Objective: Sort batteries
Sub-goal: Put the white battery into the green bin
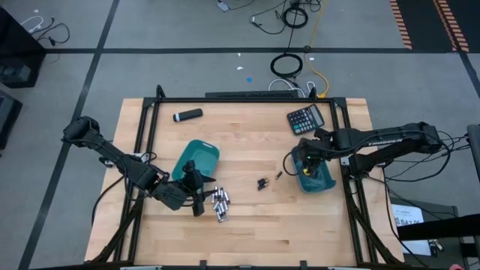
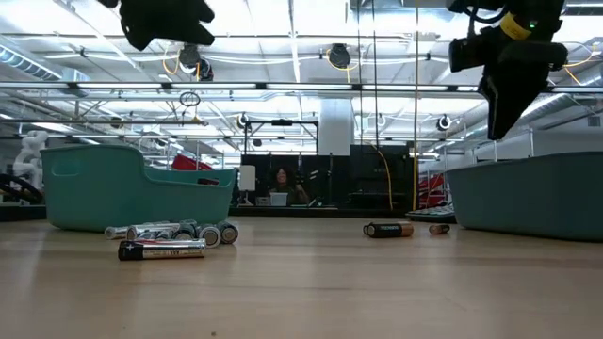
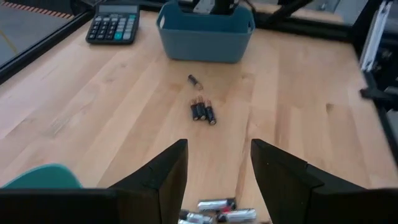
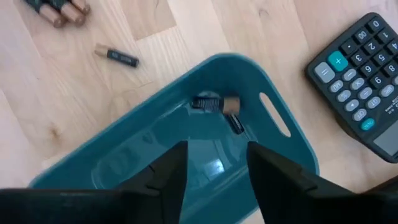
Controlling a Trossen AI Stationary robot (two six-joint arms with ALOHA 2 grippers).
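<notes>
Several silvery-white batteries (image 1: 220,201) lie in a heap on the table just right of my left gripper (image 1: 196,187), which hovers open above them; they show below its fingers (image 3: 217,214). A few thin dark batteries (image 1: 262,182) lie mid-table, with a single one (image 1: 278,176) beside them. My right gripper (image 4: 216,146) hangs open over the right teal bin (image 1: 315,178). Two dark batteries (image 4: 214,102) lie on that bin's floor. The left teal bin (image 1: 196,159) stands behind my left gripper.
A calculator (image 1: 305,118) sits at the far right, just beyond the right bin. A black marker-like cylinder (image 1: 187,115) lies near the far edge on the left. Bare wood stretches along the near side of the table (image 1: 285,232). Black frame rails run along the left and right edges.
</notes>
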